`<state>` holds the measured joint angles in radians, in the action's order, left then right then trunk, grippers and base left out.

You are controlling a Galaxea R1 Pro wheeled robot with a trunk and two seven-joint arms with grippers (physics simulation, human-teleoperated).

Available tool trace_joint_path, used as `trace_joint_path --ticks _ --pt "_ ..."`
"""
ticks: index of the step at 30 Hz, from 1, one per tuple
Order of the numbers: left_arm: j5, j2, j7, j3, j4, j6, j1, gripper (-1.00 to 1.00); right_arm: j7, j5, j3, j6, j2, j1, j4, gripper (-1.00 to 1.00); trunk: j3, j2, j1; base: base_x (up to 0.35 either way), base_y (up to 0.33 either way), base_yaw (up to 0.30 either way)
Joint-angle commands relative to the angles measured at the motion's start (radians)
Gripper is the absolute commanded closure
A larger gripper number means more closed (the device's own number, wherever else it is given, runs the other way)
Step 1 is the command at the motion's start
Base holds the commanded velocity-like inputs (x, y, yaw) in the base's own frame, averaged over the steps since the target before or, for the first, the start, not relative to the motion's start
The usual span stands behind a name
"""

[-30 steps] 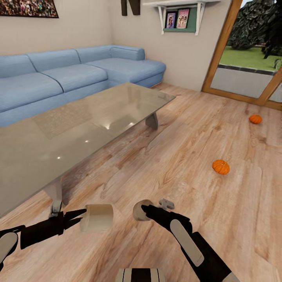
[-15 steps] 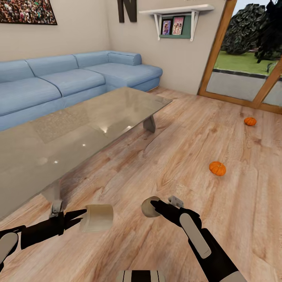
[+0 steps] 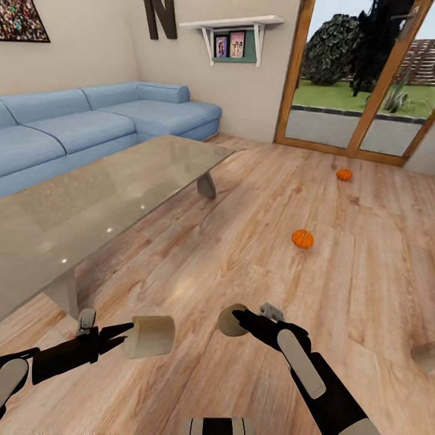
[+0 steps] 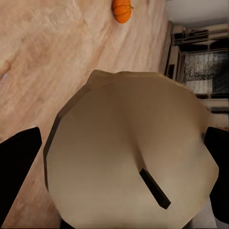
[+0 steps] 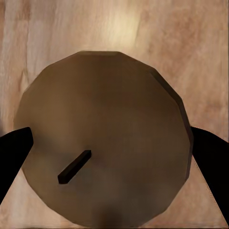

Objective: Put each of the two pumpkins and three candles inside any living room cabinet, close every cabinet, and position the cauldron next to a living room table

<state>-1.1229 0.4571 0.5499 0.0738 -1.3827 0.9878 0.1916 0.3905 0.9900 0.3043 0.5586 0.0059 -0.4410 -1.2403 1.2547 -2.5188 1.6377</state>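
Each gripper holds a candle above the wood floor. My left gripper (image 3: 125, 338) is shut on a cream candle (image 3: 151, 336), which looms large in the left wrist view (image 4: 129, 152) between the dark fingers (image 4: 16, 176). My right gripper (image 3: 239, 322) is shut on a darker tan candle (image 3: 228, 320), seen end-on with its wick in the right wrist view (image 5: 105, 148). Two orange pumpkins lie on the floor ahead to the right, one nearer (image 3: 302, 238) and one farther (image 3: 344, 174) by the glass door. The cabinet and the cauldron are out of view.
A glass coffee table (image 3: 90, 199) stands to the left, with a blue corner sofa (image 3: 90, 121) behind it. Wood-framed glass doors (image 3: 356, 90) close the far right. A tan rounded object (image 3: 425, 356) is cut off by the right edge. Open floor lies ahead.
The whole view has swung to the right, so table, sofa and pumpkins slid left in the picture. The right gripper rose slightly with its candle. The tan object entered at the right edge.
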Motion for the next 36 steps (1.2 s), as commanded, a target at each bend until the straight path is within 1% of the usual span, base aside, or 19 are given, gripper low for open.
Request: trace_joint_path --ticks 1,30,36 --pt "-0.003 0.000 0.004 0.001 -0.001 0.006 0.000 1.00 0.010 0.012 0.001 -0.001 0.000 -0.001 -0.001 1.00 0.000 0.000 -0.001 -0.333 0.000 -0.254" --pt "-0.003 0.000 0.004 0.000 0.000 0.006 0.000 1.00 0.008 0.013 0.002 -0.005 0.000 -0.001 0.005 1.00 -0.026 0.000 -0.001 -0.333 0.000 -0.253" --pt "-0.003 0.001 0.004 0.000 0.000 0.006 0.000 1.00 0.008 0.013 0.002 -0.005 0.000 -0.001 0.006 1.00 -0.032 0.000 -0.001 -0.333 0.061 -0.250"
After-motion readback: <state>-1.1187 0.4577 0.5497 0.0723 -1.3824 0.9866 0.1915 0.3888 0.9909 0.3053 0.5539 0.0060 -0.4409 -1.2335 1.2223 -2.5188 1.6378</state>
